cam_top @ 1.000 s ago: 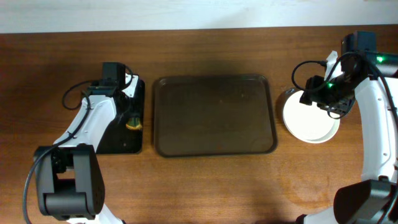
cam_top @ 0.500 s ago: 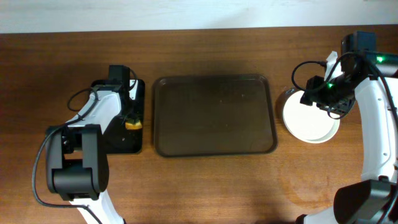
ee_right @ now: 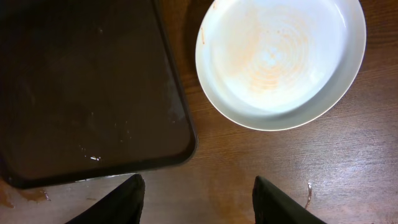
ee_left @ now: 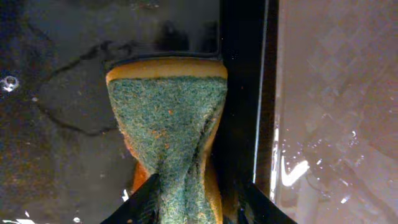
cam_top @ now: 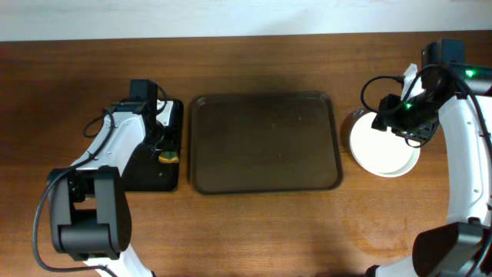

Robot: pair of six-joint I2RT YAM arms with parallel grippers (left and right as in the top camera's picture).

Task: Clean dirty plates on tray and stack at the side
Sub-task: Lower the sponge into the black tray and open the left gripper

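Observation:
The dark brown tray [cam_top: 265, 142] lies in the middle of the table with no plates on it; it also shows in the right wrist view [ee_right: 87, 87]. White plates [cam_top: 384, 150] sit stacked on the table right of the tray. The top plate [ee_right: 280, 56] has a faint orange film in its middle. My right gripper [ee_right: 198, 193] is open and empty, held above the table between tray and plates; it also shows in the overhead view [cam_top: 393, 119]. My left gripper [ee_left: 189, 199] is shut on a green and yellow sponge [ee_left: 168, 124], low over the black tray [ee_left: 62, 93].
The smaller black tray [cam_top: 150, 165] lies left of the brown tray, its wet surface under the sponge [cam_top: 167, 156]. The brown tray's rim [ee_left: 336, 93] runs close on the sponge's right. Bare wooden table [cam_top: 261, 231] lies in front.
My left arm shifted its elbow and the sponge moved slightly toward the front over the black tray. The right arm and plates have not moved.

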